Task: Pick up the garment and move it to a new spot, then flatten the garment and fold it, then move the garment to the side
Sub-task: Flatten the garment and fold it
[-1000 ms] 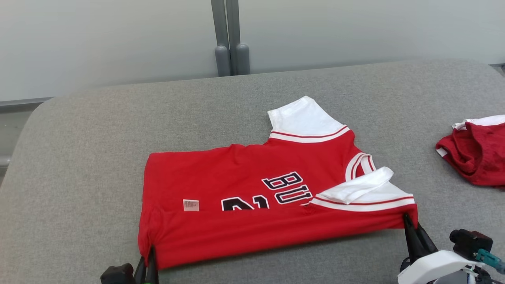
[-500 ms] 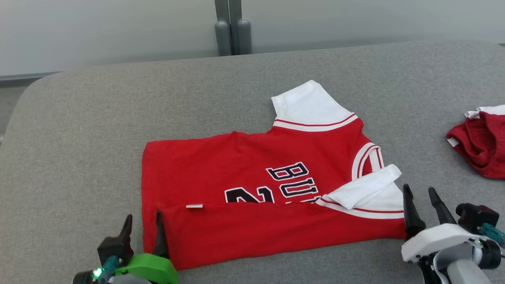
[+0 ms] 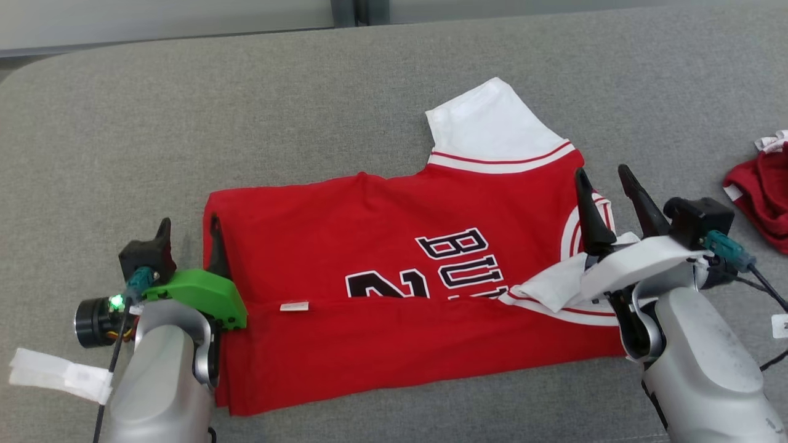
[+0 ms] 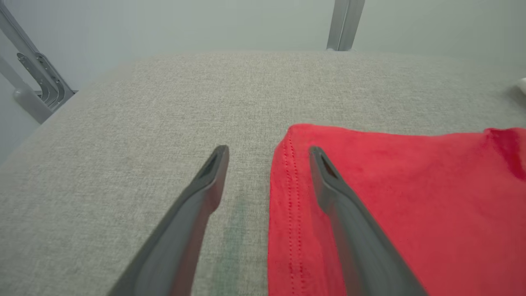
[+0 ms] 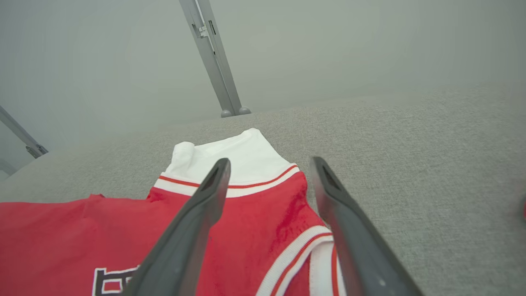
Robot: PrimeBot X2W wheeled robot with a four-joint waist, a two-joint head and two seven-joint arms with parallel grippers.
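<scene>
A red jersey (image 3: 369,246) with white sleeves and dark lettering lies flat on the grey cushion (image 3: 308,92), its near third folded over. The far white sleeve (image 3: 486,126) sticks out toward the back. My left gripper (image 3: 188,231) is open at the jersey's left hem (image 4: 283,197), one finger over the cloth and one over the bare cushion. My right gripper (image 3: 606,187) is open above the collar end; between its fingers I see the far shoulder (image 5: 267,197) and white sleeve (image 5: 230,158). Neither gripper holds anything.
A second crumpled red and white garment (image 3: 760,197) lies at the cushion's right edge. A grey metal post (image 5: 213,61) rises behind the cushion against a pale wall. Bare cushion spreads to the left (image 4: 102,144) and beyond the jersey.
Both grippers let go of the folded near edge and moved away from me, to the jersey's left hem and collar end. The head camera tilted down, shifting the whole picture.
</scene>
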